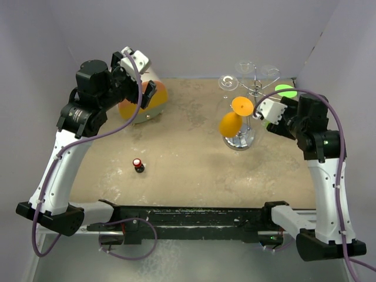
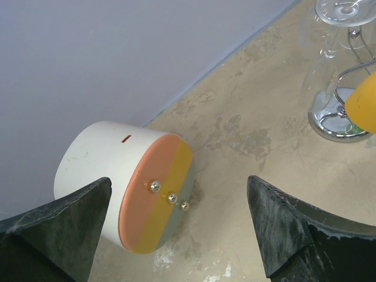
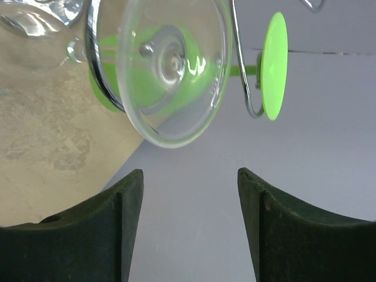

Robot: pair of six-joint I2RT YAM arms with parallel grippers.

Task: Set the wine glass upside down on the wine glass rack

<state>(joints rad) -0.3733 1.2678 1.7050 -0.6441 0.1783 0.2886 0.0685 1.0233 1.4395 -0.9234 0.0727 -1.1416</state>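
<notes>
While both arms hang over the table (image 1: 194, 176), I count one rack (image 1: 240, 141), one drum (image 1: 144, 101) lying on its side, one small red-capped bottle (image 1: 138, 165) and, I think, six glasses — an orange glass (image 1: 231, 123), a green glass (image 3: 273, 64) and four clear ones, though the farthest is faint. They hang feet up from the rack's looped arms, towards the far right of the table. The glass (image 3: 170, 64) nearest the right gripper (image 3: 188, 176) is clear; its round foot faces the wrist camera, a chrome wire crosses it and the green glass is behind it. That gripper's jaws stand apart with nothing between them. The left gripper (image 2: 179, 179) gapes wide and empty by the drum.
</notes>
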